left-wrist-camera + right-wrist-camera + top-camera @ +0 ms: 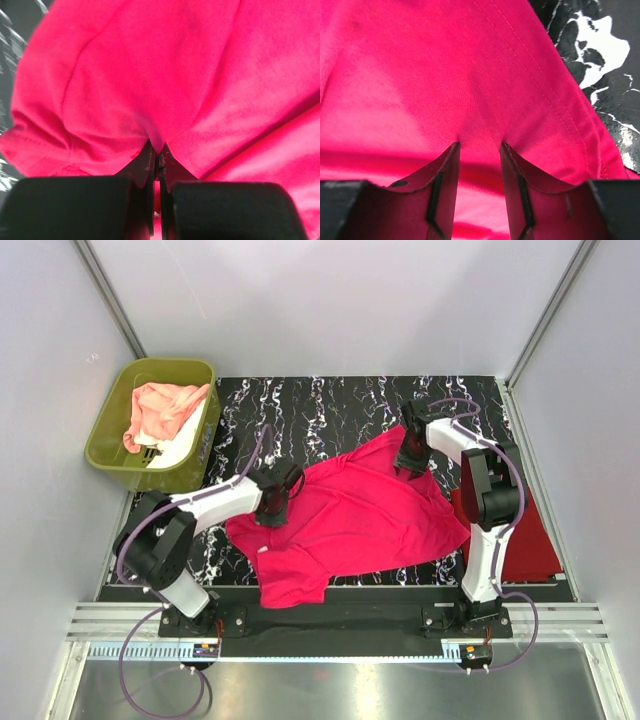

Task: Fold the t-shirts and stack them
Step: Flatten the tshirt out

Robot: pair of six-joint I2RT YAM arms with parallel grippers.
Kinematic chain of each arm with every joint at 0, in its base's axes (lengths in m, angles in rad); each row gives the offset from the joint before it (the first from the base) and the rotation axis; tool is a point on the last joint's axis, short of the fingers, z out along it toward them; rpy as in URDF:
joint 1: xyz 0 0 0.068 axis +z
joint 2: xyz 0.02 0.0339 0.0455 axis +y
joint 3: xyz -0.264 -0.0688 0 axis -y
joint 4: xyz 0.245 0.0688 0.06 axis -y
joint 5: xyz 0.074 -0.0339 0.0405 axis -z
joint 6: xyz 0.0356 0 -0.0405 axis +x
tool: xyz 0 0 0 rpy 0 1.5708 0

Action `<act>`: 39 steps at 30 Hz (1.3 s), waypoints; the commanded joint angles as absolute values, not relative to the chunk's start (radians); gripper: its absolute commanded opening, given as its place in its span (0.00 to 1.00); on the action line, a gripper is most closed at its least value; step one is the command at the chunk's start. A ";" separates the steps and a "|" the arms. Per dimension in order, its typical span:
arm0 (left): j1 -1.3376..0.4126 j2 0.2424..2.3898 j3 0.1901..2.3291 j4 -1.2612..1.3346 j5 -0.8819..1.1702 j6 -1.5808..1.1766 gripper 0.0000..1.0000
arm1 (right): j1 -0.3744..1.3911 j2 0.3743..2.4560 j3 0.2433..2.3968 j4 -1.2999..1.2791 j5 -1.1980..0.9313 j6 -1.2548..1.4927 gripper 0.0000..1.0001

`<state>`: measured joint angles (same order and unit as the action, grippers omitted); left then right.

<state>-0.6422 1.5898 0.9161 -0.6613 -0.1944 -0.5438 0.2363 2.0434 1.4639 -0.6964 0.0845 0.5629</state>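
A hot pink t-shirt (350,515) lies spread and rumpled on the black marbled table (330,405). At the shirt's left edge, my left gripper (275,502) is shut on a pinch of the pink cloth (175,75), which rises in a small peak between the fingertips of the gripper (157,152). My right gripper (410,462) presses down on the shirt's far right corner. Its jaws stand apart, and pink cloth (445,75) bulges between the tips of this gripper (480,145). A darker red t-shirt (530,540) lies at the right, partly under the right arm.
An olive-green tub (110,455) stands at the far left, on the marbled surface. It holds a peach-pink t-shirt (165,405) on top of a white one (175,452). Grey walls close in the sides and back. The shirt's hem (555,95) runs close to the bare table (600,60).
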 commanded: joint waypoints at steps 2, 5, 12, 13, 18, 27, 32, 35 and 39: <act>-0.582 1.624 1.051 -0.678 -0.350 -0.437 0.00 | 0.215 2.026 1.422 -0.669 0.080 0.595 0.42; -0.523 1.669 1.162 -0.722 -0.409 -0.370 0.00 | 0.190 2.005 1.399 -0.686 0.071 0.624 0.41; -0.408 1.724 1.391 -0.742 -0.413 -0.255 0.02 | 0.135 1.904 1.284 -0.690 0.120 0.641 0.40; -0.405 1.733 1.414 -0.768 -0.410 -0.252 0.03 | 0.130 1.896 1.282 -0.692 0.123 0.635 0.40; -0.370 1.715 1.422 -0.772 -0.378 -0.253 0.42 | 0.127 1.878 1.325 -0.713 0.184 0.574 0.42; -0.367 1.516 1.273 -0.830 -0.220 -0.287 0.73 | 0.129 1.833 1.427 -0.764 0.080 0.465 0.57; -0.367 1.329 1.065 -0.844 -0.068 -0.377 0.63 | 0.130 1.728 1.382 -0.854 0.005 0.491 0.72; -0.367 1.217 0.958 -0.868 -0.035 -0.464 0.66 | 0.129 1.637 1.289 -0.897 -0.086 0.544 0.78; -0.324 1.135 0.870 -0.874 -0.041 -0.564 0.84 | 0.130 1.522 1.146 -0.957 -0.158 0.629 0.76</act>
